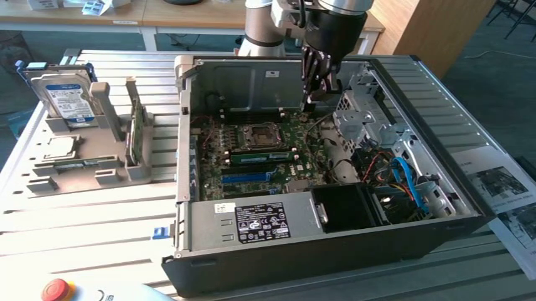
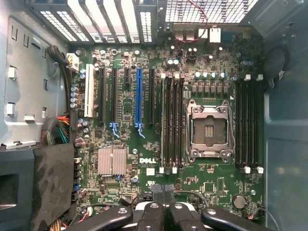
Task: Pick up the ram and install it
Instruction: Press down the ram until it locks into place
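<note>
My gripper [image 1: 317, 95] hangs over the open computer case [image 1: 192, 207], above the back part of the motherboard [image 1: 251, 166]. Its fingers [image 2: 153, 216] are pressed together with nothing between them. A long, narrow green stick that looks like the ram [image 1: 262, 155] lies along the black memory slots [image 2: 172, 125] beside the empty processor socket [image 2: 210, 130]. From straight above, the wrist view gives no clear sight of it in those slots. Another thin green board [image 1: 137, 135] stands on edge in the grey holder [image 1: 84, 172] at the exterior view's left.
The holder also carries a blue-and-white-labelled hard drive [image 1: 67, 100] and a small square silver chip [image 1: 59, 147]. Inside the case are a grey power supply box [image 1: 348, 207], blue and orange cables [image 1: 410, 185] and a metal drive cage [image 1: 364, 119]. A red button [image 1: 56, 290] sits at the front edge.
</note>
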`<state>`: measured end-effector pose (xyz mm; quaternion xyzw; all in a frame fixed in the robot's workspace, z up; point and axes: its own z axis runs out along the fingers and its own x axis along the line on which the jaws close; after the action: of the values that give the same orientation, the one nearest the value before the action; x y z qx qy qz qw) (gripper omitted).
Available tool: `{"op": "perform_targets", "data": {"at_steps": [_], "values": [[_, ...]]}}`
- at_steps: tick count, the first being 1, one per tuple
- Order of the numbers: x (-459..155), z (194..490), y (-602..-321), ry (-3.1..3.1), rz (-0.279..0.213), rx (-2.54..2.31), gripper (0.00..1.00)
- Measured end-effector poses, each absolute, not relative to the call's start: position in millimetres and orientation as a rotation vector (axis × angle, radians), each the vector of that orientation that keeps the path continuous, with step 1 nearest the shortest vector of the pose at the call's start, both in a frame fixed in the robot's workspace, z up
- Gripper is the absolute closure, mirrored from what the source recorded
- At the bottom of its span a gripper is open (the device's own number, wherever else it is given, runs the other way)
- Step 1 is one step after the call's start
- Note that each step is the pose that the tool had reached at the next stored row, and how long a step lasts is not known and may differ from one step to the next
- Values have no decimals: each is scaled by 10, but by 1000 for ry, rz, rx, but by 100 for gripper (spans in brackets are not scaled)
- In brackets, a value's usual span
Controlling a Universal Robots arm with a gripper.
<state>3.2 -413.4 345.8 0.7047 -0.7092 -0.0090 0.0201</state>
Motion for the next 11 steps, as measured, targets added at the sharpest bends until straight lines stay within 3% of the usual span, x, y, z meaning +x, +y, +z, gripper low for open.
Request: {"op": "perform_targets", "data": {"at_steps": [11], "values": [[32,3364,-4134,-2200,-28,2186,89]]}}
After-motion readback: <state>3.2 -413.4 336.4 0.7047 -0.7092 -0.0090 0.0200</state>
